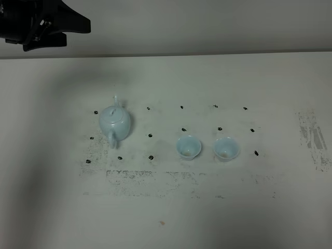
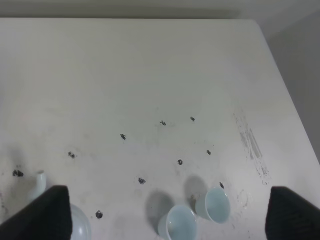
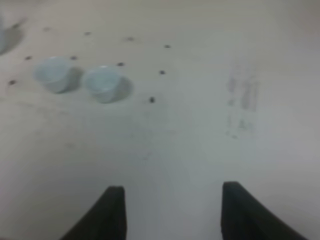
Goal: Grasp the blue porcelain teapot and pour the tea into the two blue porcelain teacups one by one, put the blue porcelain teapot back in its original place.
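The round pale sky-blue glazed porcelain teapot (image 1: 115, 123) is standing upright on the white table (image 1: 62, 207), left of two small pale-blue handleless porcelain teacups (image 1: 188, 147) (image 1: 226, 149). The left gripper (image 2: 167, 190) and the right gripper (image 3: 174, 187) are hovering with fingers spread apart, gripping nothing.

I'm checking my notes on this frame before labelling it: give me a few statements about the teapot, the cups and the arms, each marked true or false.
1. The teapot stands on the table with no fingers touching it. True.
2. In the high view, the two teacups sit left of the teapot. False: they sit to its right, side by side.
3. The left gripper's fingers are clamped on the teapot's handle. False: they are spread wide and hold nothing.
4. Both teacups stand upright. True.
5. The right gripper's fingers are apart over bare table. True.
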Controlling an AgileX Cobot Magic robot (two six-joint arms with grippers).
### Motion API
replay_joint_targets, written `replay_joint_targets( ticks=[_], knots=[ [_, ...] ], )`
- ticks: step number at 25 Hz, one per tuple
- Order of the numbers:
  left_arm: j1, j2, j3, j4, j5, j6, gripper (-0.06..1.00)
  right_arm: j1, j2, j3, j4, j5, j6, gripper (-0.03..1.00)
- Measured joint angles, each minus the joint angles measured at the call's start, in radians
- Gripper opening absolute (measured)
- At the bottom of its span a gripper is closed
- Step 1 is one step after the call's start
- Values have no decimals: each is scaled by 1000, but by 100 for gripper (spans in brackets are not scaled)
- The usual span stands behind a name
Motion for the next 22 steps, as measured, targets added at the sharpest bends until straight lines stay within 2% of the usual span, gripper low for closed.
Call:
replay_joint_targets(
  ticks=[5,16,19,22],
  knots=[
    [0,0,0,0,0,0,75,-135,0,0,2,0,0,42],
    [-3,0,0,0,34,11,75,-144,0,0,4,0,0,42],
    [-46,0,0,17,44,-8,75,-144,0,0,4,0,0,42],
    [-155,0,0,83,41,-37,75,-144,0,0,4,0,1,42]
  ],
)
